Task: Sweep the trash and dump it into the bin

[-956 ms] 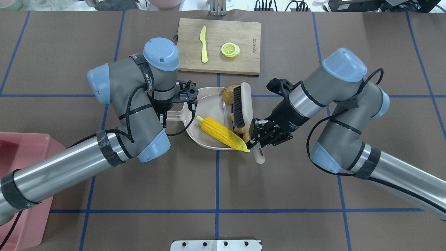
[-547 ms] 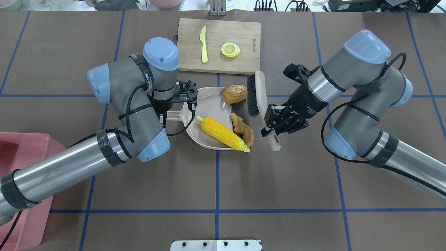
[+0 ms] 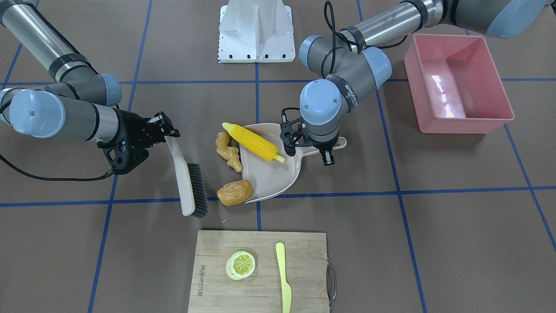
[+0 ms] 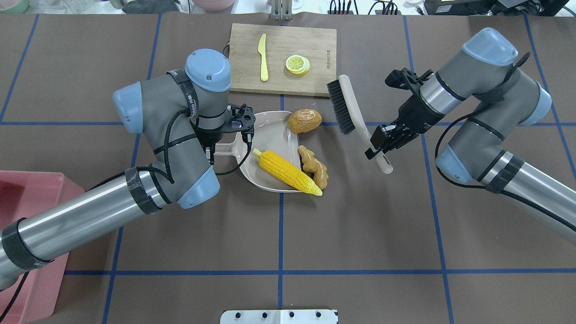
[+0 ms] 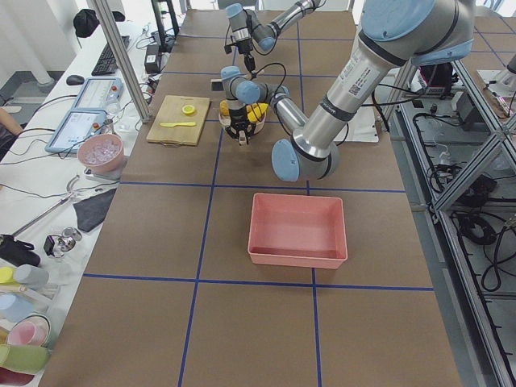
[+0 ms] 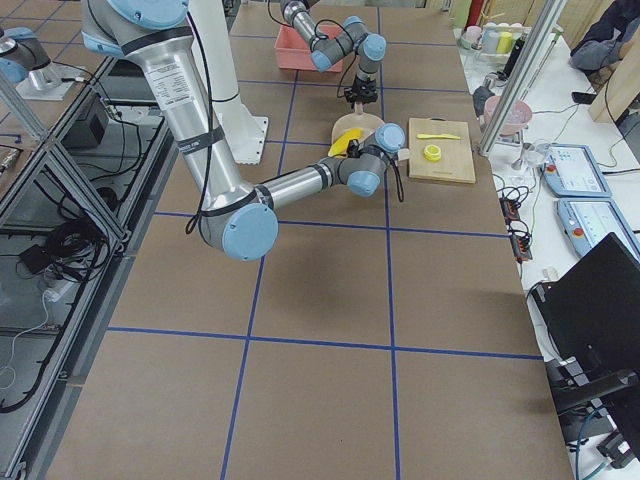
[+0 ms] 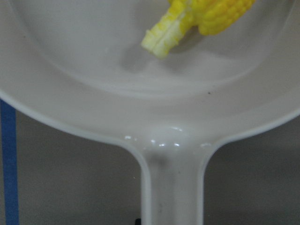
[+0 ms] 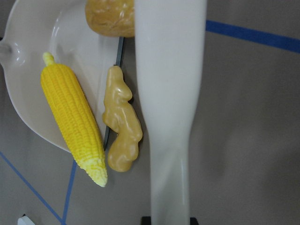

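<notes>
My left hand [image 4: 220, 150] is closed on the handle of the beige dustpan [image 4: 270, 135], which lies flat on the worktop [image 4: 360, 225] with its mouth turned toward my right side. My right hand [image 4: 380, 144] is clamped on the pale handle of the brush [image 4: 355, 112]. The brush head points away from me and its dark bristles face the dustpan. I cannot tell whether the bristles touch the worktop.

Nearest to me, well off to my left, the pink bin [image 3: 460, 126] stands upright, its glossy inside catching the light. It is well apart from the dustpan.

Further out, the corn cob [image 4: 288, 172] lies slantwise in the dustpan, its pointed tip poking out over the lip. The ginger root [image 4: 315, 168] lies just beside the corn at the pan's lip, on the outer side. The potato [image 4: 304, 121] sits at the far corner of the pan's mouth, against the rim. The brush is apart from all three, on their right.

A black band on my left arm carries white lettering, too small to read.

Farthest from me the wooden cutting board [image 4: 283, 76] lies flat. The pale yellow knife [image 4: 263, 57] is on it, and the lemon slice [image 4: 297, 64] is to the knife's right, apart from it. A mark is burned into the wood along the board's right short edge, but I cannot make out the letters.
</notes>
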Action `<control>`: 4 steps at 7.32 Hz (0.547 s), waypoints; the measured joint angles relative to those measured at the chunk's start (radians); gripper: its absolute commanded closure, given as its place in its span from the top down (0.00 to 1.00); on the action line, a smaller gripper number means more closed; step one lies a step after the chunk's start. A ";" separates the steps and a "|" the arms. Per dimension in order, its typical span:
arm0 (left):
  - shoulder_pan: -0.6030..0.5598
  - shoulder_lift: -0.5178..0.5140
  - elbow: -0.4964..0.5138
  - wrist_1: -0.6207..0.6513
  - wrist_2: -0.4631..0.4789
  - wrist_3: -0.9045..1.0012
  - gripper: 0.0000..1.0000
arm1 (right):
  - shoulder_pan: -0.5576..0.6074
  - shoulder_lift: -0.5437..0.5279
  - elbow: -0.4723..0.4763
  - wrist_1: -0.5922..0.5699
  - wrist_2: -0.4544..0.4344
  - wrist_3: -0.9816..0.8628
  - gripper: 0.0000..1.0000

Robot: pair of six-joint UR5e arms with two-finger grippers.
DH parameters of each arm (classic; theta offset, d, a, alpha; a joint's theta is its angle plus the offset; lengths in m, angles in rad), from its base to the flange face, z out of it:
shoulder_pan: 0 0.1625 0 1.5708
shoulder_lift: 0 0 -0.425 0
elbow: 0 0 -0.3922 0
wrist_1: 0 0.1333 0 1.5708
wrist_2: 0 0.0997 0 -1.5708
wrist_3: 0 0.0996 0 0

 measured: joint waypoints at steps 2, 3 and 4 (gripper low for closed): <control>-0.001 0.000 0.003 -0.002 0.000 0.000 0.00 | -0.051 0.006 -0.008 -0.004 -0.013 -0.018 0.00; -0.001 0.000 0.004 -0.003 0.000 0.000 0.00 | -0.058 0.016 -0.018 -0.006 -0.019 -0.019 0.00; -0.003 0.000 0.006 -0.003 0.000 0.003 0.00 | -0.060 0.038 -0.041 -0.007 -0.024 -0.020 0.00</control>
